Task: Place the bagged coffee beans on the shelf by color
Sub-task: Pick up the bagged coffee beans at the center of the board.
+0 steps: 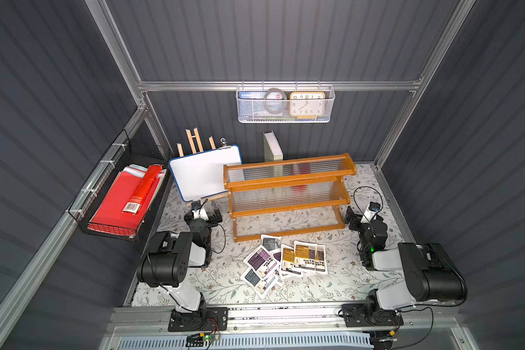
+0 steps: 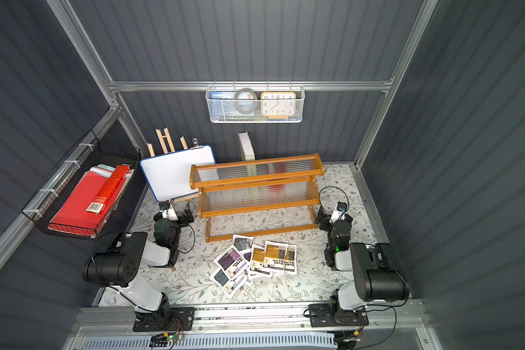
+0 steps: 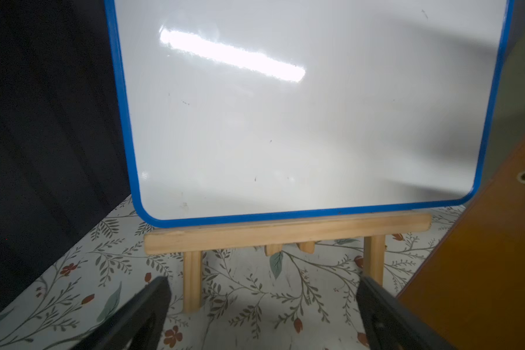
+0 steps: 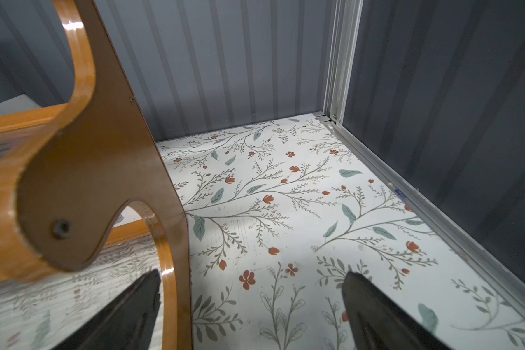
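Standing spread and empty, your left tool [image 3: 262,283] faces the whiteboard [image 3: 285,121], your right tool [image 4: 253,274] the end of the shelf [image 4: 88,181]; the bagged coffee beans [image 1: 285,260] lie heaped on the worktop [image 1: 225,281] before it, between both arms, arguably nearer the right.

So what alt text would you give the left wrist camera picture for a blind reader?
A blank whiteboard with a blue rim stands on a wooden easel on a flowered tabletop. Two black jaws stand open nearest the camera, beside an orange shelf.
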`<state>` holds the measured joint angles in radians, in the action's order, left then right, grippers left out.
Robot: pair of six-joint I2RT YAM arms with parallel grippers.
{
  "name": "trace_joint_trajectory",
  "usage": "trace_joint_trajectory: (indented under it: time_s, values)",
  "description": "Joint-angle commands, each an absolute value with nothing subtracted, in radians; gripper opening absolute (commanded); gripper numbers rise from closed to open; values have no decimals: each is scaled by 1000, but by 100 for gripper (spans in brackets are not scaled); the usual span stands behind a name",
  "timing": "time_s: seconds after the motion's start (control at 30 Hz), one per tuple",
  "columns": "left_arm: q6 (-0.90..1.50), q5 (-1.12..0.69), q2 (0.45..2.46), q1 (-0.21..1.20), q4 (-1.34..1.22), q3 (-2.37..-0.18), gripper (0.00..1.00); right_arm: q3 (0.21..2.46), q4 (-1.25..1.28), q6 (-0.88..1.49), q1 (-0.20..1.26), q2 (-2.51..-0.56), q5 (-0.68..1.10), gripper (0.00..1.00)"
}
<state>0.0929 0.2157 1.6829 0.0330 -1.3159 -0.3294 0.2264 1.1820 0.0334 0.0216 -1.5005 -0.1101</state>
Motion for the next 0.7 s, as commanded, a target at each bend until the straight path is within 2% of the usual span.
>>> trace_joint_trajectory:
  time_s: [0.0,0.67]
  values:
    - [79,204,1698,28,-1328,-345,99,242,1206,35,25,-1508,-119,99]
    - [80,203,1698,28,-1328,-345,100,244,1197,36,27,-1504,-120,99]
